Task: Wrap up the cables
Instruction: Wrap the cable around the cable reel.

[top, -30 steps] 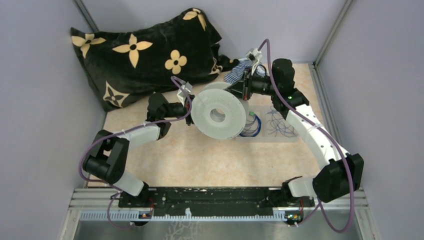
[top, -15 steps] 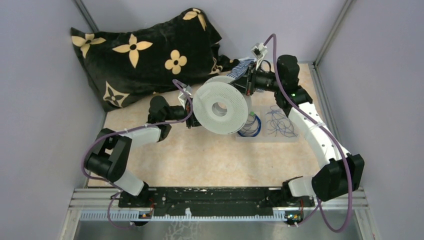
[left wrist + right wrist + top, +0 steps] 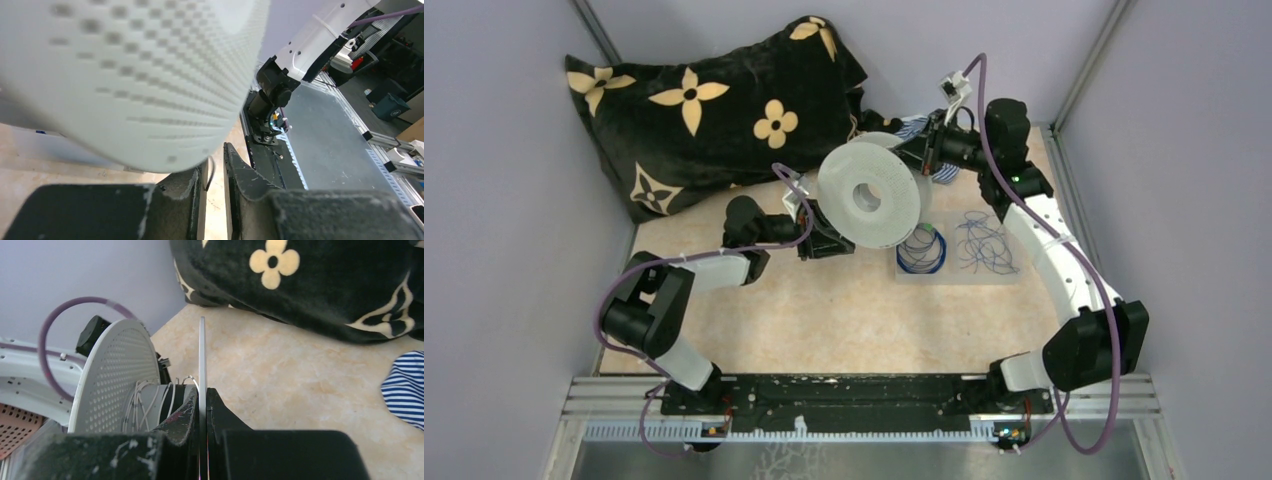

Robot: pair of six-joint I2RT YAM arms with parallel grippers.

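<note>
The pale perforated spool [image 3: 867, 200] hangs tilted above the table. My right gripper [image 3: 917, 155] is shut on its rim. In the right wrist view my right gripper [image 3: 202, 392] pinches the thin flange [image 3: 202, 350], and whitish wires [image 3: 150, 402] are wound on the hub. My left gripper [image 3: 829, 238] sits under the spool's near-left edge. In the left wrist view my left gripper [image 3: 215, 157] has its jaws a narrow gap apart, with a thin dark wire end [image 3: 212, 175] in the gap. A dark blue cable coil [image 3: 921, 250] with a green bit and a loose tangle [image 3: 986, 243] lie below.
The coil and tangle rest on a clear flat tray [image 3: 954, 277] right of centre. A black cushion with cream flowers [image 3: 714, 110] fills the back left. A striped blue-white cloth [image 3: 914, 128] lies behind the spool. Purple walls close in on both sides.
The right arm has carried the spool back and higher, tilting it, which uncovers the blue coil. The left gripper is still under the spool.
</note>
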